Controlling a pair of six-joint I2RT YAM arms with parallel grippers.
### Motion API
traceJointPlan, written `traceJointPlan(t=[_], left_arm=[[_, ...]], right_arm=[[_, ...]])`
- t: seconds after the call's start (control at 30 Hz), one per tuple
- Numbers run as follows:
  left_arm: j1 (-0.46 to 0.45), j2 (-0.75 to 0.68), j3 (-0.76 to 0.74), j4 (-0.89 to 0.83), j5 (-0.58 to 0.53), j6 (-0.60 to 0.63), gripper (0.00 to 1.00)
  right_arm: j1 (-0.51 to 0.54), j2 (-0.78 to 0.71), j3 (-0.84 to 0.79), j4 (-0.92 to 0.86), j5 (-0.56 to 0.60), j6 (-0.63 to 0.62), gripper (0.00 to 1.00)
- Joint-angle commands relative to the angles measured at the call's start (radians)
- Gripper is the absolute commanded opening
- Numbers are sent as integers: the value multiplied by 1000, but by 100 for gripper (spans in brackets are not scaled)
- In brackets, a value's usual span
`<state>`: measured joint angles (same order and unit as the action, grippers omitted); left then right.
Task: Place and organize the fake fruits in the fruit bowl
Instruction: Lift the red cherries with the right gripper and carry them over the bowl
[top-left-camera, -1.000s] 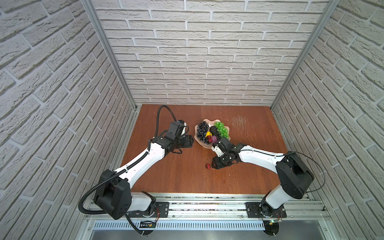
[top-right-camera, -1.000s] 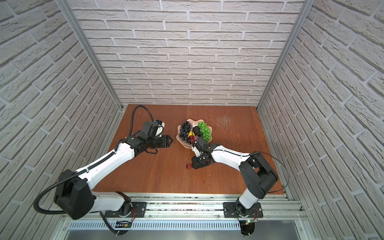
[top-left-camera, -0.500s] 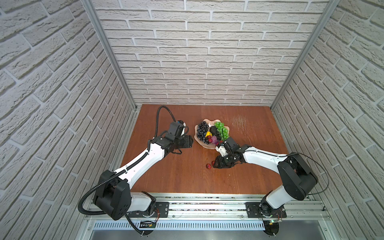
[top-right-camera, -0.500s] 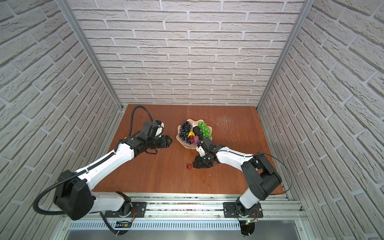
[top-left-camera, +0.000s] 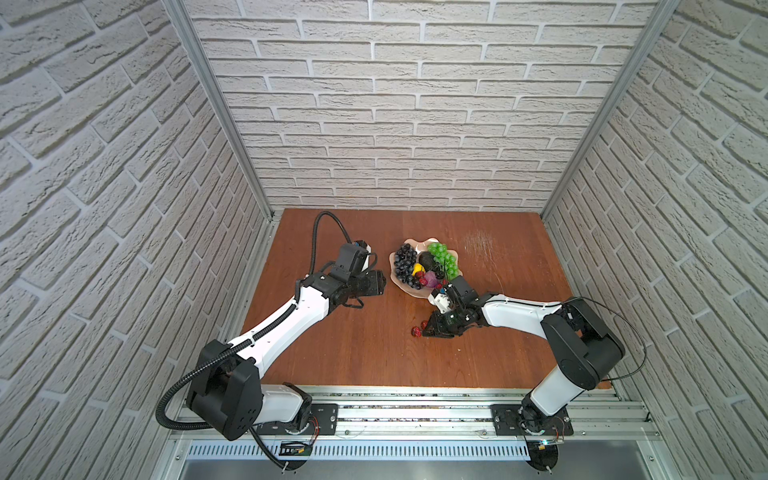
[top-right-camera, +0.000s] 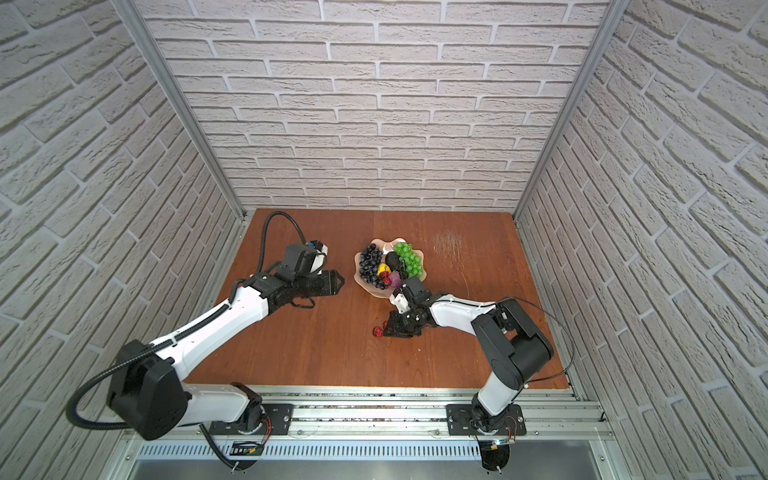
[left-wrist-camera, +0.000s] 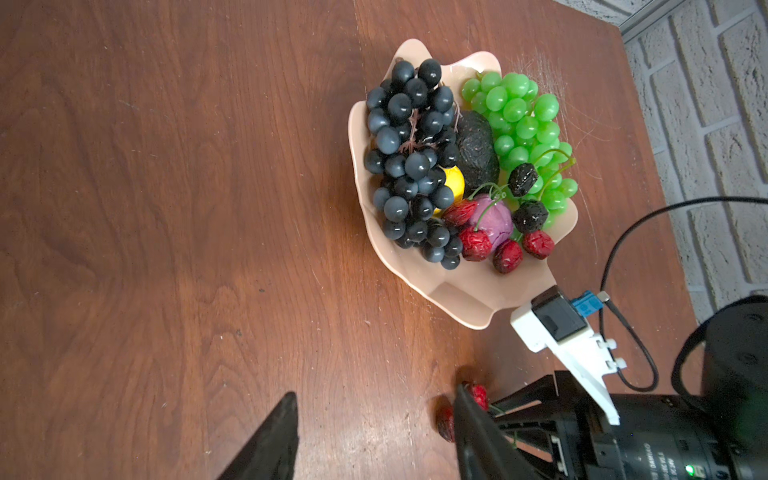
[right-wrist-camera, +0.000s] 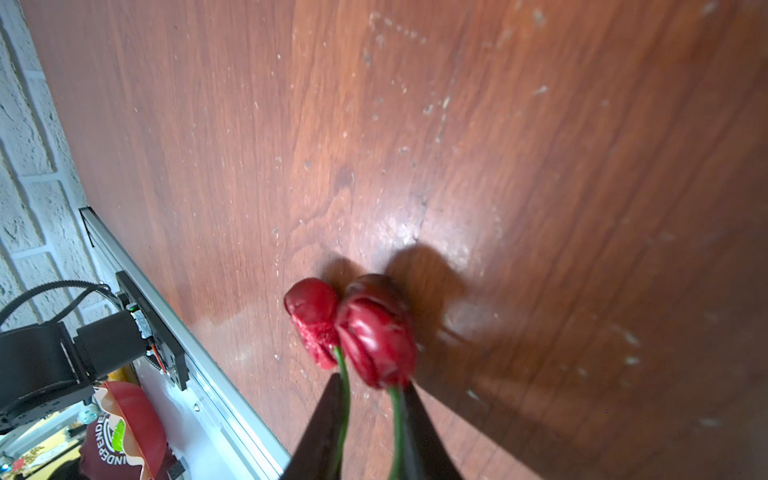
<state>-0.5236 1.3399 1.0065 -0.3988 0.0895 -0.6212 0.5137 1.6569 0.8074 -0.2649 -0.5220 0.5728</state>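
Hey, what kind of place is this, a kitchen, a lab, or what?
Probably a robot test cell, not a home: a left arm and a right arm bolted to an aluminium rail, brick-pattern panels in metal framing boxing in a wooden table, and a fruit bowl of fake fruits as props.

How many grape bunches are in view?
2. The dark purple bunch and the green bunch both lie in the fruit bowl, the avocado between them; others could be buried beneath.
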Motion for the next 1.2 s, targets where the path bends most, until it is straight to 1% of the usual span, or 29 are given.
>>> traceJointPlan(t=[0.0,0.03,0.07,0.13,0.17,0.47,0.7,0.8,0.87,1.03,1.17], left_arm=[[7,-16,-3,1,-15,12,60],[7,-17,-3,1,-15,13,60],[7,-15,-2,1,-16,12,60],[6,-13,1,1,-16,14,60],[6,-10,4,-1,-15,15,60],[6,-7,7,-3,-12,15,60],[6,-12,-5,9,-12,4,60],[6,-11,0,5,-12,5,60],[7,-12,6,-2,-12,2,60],[6,-21,11,-18,-15,-1,60],[6,-36,3,-19,-26,-10,60]], right_arm=[[-7,-11,-2,15,-15,1,17],[-7,-14,-3,11,-13,-1,15],[-7,-18,-3,5,-9,-3,11],[-7,-27,-1,-7,-2,-10,9],[-7,-32,1,-16,1,-16,7],[-7,-98,38,-126,29,-96,6],[-17,-197,110,-251,58,-139,6],[-44,-223,164,-292,49,-165,6],[-69,-216,222,-332,44,-205,6],[-167,-154,376,-369,15,-273,6],[-213,-88,470,-354,0,-285,6]])
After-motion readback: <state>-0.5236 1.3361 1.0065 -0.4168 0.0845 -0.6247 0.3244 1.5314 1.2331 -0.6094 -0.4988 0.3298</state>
